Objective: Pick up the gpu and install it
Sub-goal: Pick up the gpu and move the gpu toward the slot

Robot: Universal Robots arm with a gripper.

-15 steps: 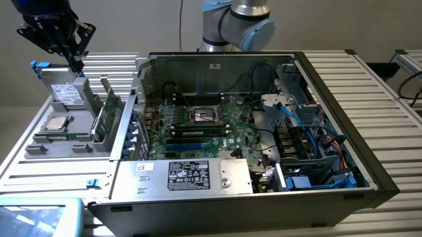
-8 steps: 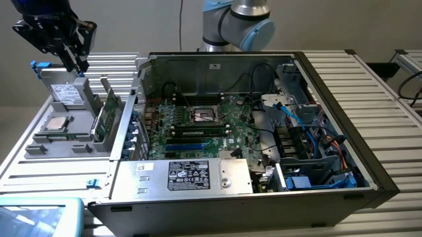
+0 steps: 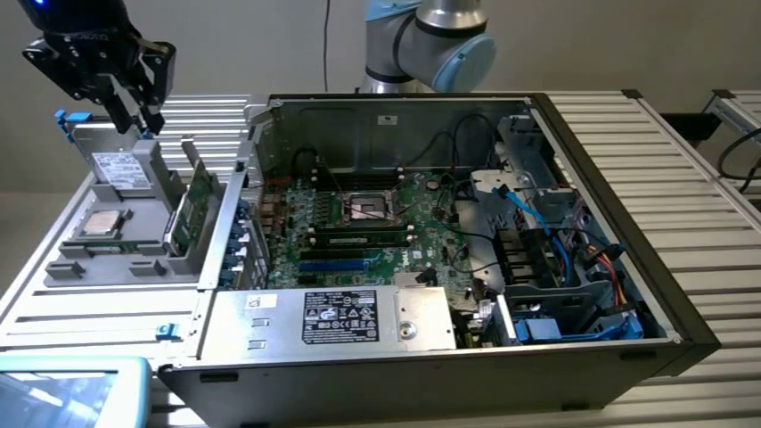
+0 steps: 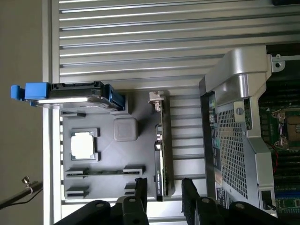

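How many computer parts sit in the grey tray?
4: a hard drive standing at one end, a processor chip lying flat, a thin memory stick standing in its slots, and the gpu on edge nearest the computer case. Smaller parts may be hidden.

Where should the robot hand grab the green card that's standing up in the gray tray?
The gpu stands on its long edge in the gray holder, thin top edge free. Probably best: come straight down from above and pinch its two flat faces near the middle of that edge, clear of the silver bracket. The open hand hangs above the holder.
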